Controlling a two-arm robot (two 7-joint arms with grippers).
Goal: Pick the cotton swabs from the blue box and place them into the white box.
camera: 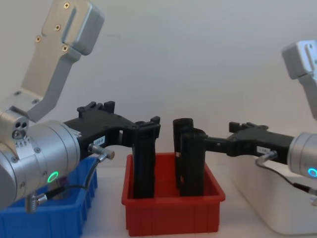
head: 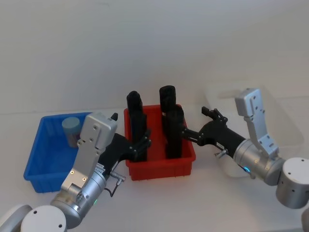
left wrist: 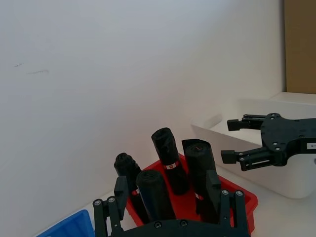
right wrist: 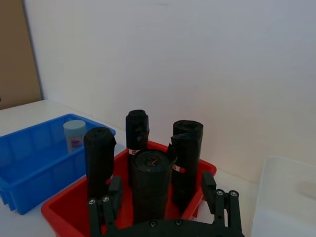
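**One jar waited in the blue box**

The jar of cotton swabs (head: 71, 129) stood at the far side of the blue box (head: 50, 157), on the left. The left gripper (head: 128, 132) was just to its right, by the red bin (head: 159, 169), fingers wide apart and holding nothing. It would do best to swing left, come down over the lid and squeeze softly. The right gripper (head: 198, 124) was spread and empty too, between the red bin and the white box (head: 289, 123).
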